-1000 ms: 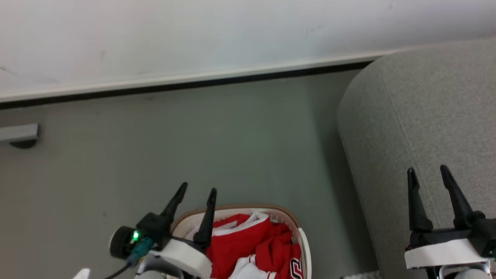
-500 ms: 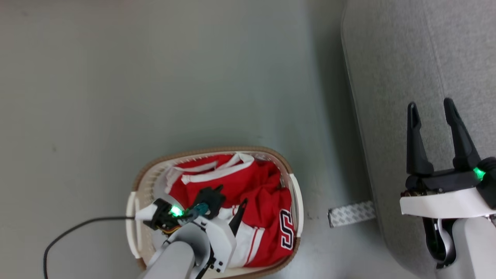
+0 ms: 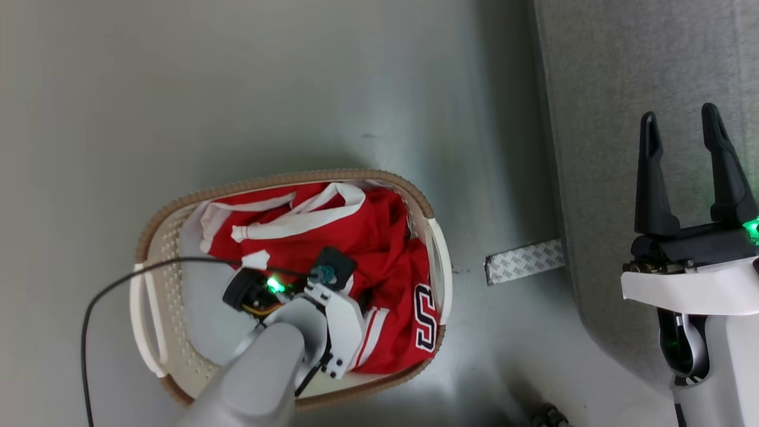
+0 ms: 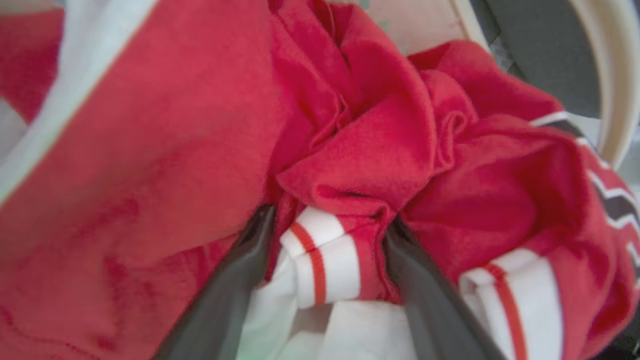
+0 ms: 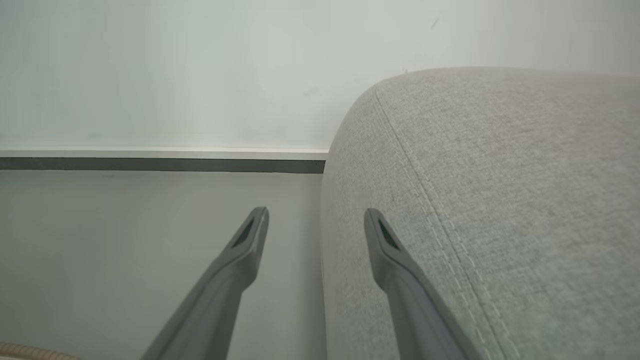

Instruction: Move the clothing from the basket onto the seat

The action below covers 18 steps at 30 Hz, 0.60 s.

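The seat (image 3: 622,89) takes the right side of the head view, grey and bare. It is well apart from the basket (image 3: 267,179), which stands on the floor (image 3: 237,89) to its left with the clothing (image 3: 367,237) all inside it — a heap of red with white trim and a black-and-white number on the side nearer the seat. The step in hand looks to be the first grab. The left pincer (image 4: 327,220) is plunged into the heap and spread wide, its two dark fingers (image 4: 235,280) sunk either side of a bunched red fold and a roll of striped trim (image 4: 325,260); nothing is pinched yet. To do it well, I judge it should go a touch deeper so the fold sits well down between the fingers. It should then press together on the thick bunch rather than the thin trim edge, which could slip out. Lift straight up and slowly — the garments lie tangled, and a second one may drag along or catch the rim. The right pincer (image 3: 681,115) hangs spread and empty above the seat, free to gather trailing cloth.
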{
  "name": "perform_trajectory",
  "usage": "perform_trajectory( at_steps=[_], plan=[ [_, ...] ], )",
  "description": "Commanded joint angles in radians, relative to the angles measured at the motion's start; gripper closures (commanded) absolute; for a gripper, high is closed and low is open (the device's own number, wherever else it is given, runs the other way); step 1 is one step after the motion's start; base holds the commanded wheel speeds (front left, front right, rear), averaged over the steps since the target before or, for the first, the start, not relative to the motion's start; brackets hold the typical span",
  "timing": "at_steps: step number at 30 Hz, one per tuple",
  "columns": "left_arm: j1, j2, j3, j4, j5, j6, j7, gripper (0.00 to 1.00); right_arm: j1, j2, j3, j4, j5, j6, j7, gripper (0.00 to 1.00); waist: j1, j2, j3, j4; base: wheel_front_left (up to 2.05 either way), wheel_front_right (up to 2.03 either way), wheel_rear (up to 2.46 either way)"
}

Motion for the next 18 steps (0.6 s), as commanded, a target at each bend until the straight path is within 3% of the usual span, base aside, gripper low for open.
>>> perform_trajectory(
  at_steps=[1,4,5,6,12,18],
  plan=[
    [-0.020,0.007,-0.006,0.017,-0.011,-0.002,0.000,0.00,-0.018,0.000,-0.003,-0.005,-0.013,-0.002,-0.003,0.00,-0.0002,0.0000,0.034,-0.003,0.00,0.00,0.00],
    [-0.056,0.007,-0.013,0.068,-0.021,-0.002,-0.016,0.00,-0.021,0.000,-0.006,-0.015,-0.025,-0.002,-0.003,0.00,-0.0002,0.0000,0.057,0.001,0.00,0.00,0.00],
    [-0.067,0.006,-0.016,0.085,-0.023,-0.002,-0.021,0.64,-0.019,0.000,-0.008,-0.016,-0.027,-0.002,-0.003,0.00,-0.0002,0.0000,0.061,0.004,0.00,0.00,0.00],
    [-0.076,0.006,-0.027,0.101,-0.027,-0.002,-0.024,1.00,-0.018,0.000,-0.010,-0.016,-0.028,-0.002,-0.003,0.00,-0.0002,0.0000,0.061,0.006,0.00,0.00,0.00],
    [-0.094,0.006,-0.084,0.134,-0.087,0.000,-0.076,1.00,0.001,0.000,-0.020,0.004,-0.040,-0.002,-0.002,0.00,-0.0002,0.0000,0.011,0.026,0.00,0.00,0.00],
    [-0.046,0.006,-0.111,0.133,-0.171,0.014,-0.132,1.00,0.041,-0.001,-0.011,0.035,-0.034,-0.002,-0.002,0.00,-0.0002,0.0000,-0.123,0.041,0.00,0.00,0.00]
  ],
)
